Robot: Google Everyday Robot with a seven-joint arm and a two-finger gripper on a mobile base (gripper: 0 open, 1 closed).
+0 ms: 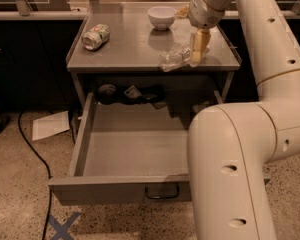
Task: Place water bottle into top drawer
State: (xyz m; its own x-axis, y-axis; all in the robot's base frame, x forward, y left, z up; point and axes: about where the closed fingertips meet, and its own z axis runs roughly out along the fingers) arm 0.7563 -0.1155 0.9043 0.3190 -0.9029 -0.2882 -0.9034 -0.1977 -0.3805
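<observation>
The water bottle, clear and crinkled, lies on its side near the front right of the steel table top. My gripper reaches down from the arm at the bottle's right end but is still above it. The top drawer is pulled wide open below the table, its loop handle at the centre of the front panel. The drawer's floor is bare in the middle. My arm's large white links cover the drawer's right part.
A dented green-and-white can lies at the table's left. A white bowl stands at the back. Dark objects sit at the drawer's back. A paper sheet, a black cable and blue tape are on the floor at left.
</observation>
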